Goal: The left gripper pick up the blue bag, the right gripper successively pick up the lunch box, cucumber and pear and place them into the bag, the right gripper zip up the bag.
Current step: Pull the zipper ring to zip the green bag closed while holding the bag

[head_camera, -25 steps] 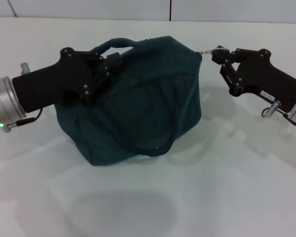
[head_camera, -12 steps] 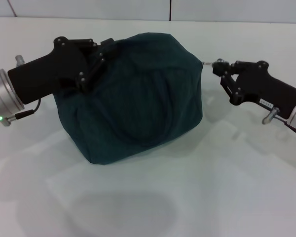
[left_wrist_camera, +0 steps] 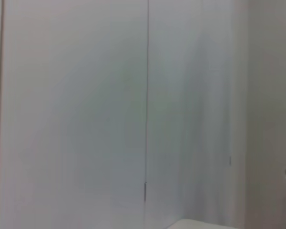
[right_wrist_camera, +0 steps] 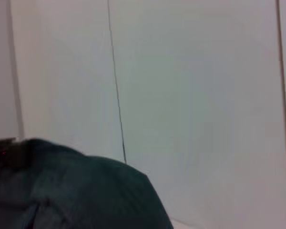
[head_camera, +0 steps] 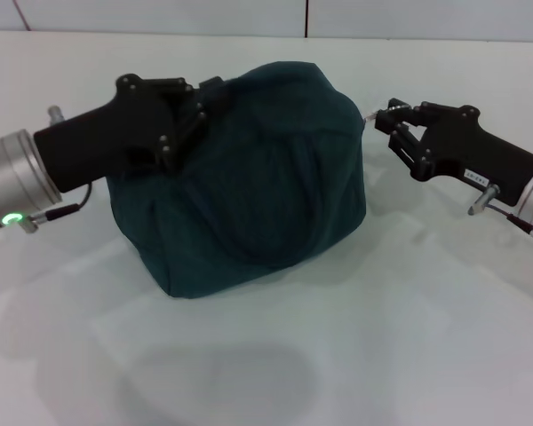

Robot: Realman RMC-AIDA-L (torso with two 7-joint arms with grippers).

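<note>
Bag bulges on the desk [head_camera: 275, 373], apparently zipped, contents hidden: the blue bag [head_camera: 266, 177] sits centre, top bunched. Left gripper [head_camera: 191, 111] pinches the fabric at its upper left corner. Right gripper [head_camera: 386, 114] holds the metal zipper pull [head_camera: 369, 114] at the upper right corner. Risk: further pull could drag the bag sideways or tear the pull from the fingertips.
</note>
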